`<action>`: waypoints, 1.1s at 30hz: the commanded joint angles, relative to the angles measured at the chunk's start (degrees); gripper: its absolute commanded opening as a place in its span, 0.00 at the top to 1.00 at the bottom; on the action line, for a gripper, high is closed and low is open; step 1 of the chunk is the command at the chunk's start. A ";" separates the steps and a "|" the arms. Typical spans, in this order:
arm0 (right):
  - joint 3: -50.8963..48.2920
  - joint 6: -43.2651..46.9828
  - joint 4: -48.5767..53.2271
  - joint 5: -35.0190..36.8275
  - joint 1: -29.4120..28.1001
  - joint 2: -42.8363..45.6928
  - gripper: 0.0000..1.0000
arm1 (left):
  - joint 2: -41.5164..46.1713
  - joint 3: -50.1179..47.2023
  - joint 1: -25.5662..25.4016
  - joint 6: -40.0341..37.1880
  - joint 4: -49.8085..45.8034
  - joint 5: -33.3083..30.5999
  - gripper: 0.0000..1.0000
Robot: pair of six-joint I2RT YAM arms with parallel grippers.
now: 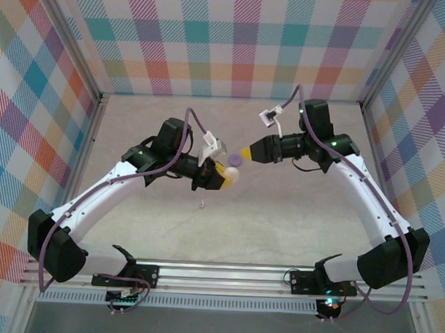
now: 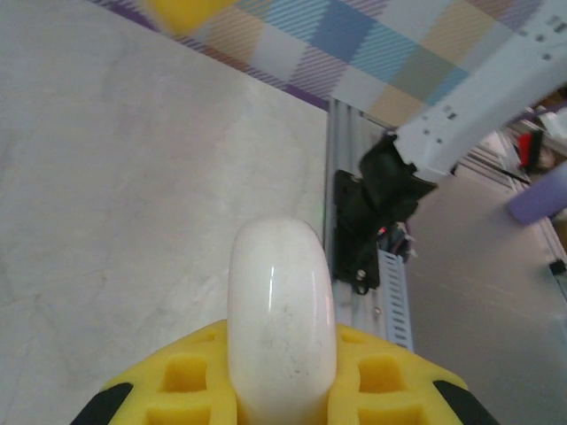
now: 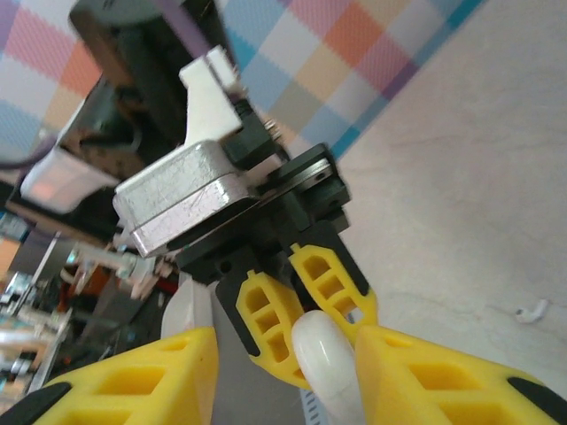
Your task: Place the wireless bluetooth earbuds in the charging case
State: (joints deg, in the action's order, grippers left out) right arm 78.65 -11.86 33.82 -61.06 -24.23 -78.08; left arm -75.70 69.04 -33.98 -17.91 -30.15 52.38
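My left claw is shut tight on the white charging case. It pinches the case by its thin sides and holds it up off the tabletop. The case looks hard, smooth and round, so I think it can slip or spin if I push on it.

My right claw points at the left one, close by. Its yellow fingers stand apart and I see nothing pinched between them. A small purple disc only lines up with its tip when seen from above. The claw does not touch it.

One white earbud lies on the tabletop, apart from both claws. It is a bit nearer to me than the left claw, and farther from the right claw.

The earbud is tiny. I think it is very light, hard and slick, so it may pop out of a pinch or skid away. I would come down over it with the fingers only a little apart and pinch across its fat middle, gently.
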 commanded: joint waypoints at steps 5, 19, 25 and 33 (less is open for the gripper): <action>-2.21 7.82 4.75 -3.98 -2.99 0.00 0.53 | -2.16 2.43 0.32 -6.16 -6.62 7.51 1.00; -14.36 -3.78 -14.13 11.07 -4.60 6.89 0.52 | -3.31 1.88 0.31 11.43 2.41 1.20 1.00; -11.86 -3.17 -13.12 -0.61 -4.65 3.73 0.56 | -0.68 1.83 0.66 11.65 1.74 2.25 1.00; -12.64 -4.93 -16.20 -5.17 -4.69 2.51 0.90 | 0.29 2.17 0.78 13.88 3.53 2.56 1.00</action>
State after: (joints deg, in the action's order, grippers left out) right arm 65.23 -14.22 20.49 -60.42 -28.29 -74.50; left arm -76.16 71.07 -33.43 -4.21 -29.87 55.51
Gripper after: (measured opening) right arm 0.130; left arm 0.187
